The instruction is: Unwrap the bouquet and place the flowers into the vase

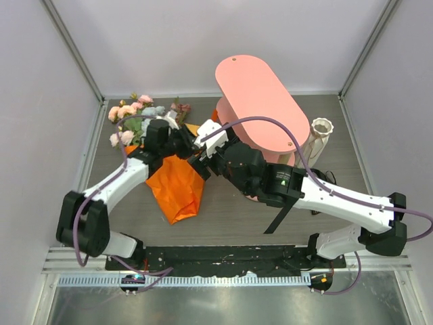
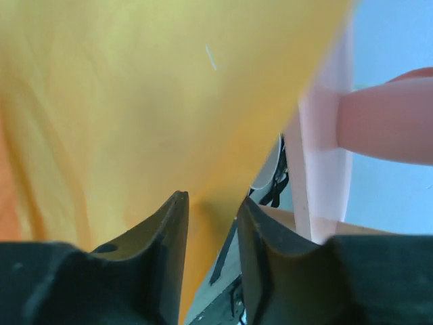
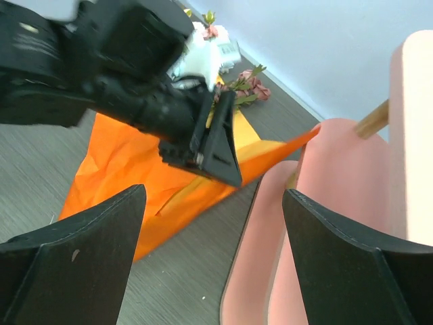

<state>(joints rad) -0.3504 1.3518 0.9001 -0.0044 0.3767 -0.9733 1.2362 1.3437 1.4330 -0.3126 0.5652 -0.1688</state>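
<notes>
L gripper (image 2: 212, 198) clamped on bouquet's bright orange paper cone (image 1: 177, 186), left of pink oval shelf (image 1: 260, 91).
R gripper (image 3: 213, 193) fingers wide apart, nothing btwn, just left of shelf.

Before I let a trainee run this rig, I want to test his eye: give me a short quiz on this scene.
1. True or false: the vase already holds the flowers.
2. The right end effector is: A shut on paper, B wide open, C out of view.
3. Fill in: the bouquet has ____ paper.
Key: 1 false; 2 B; 3 orange.
</notes>
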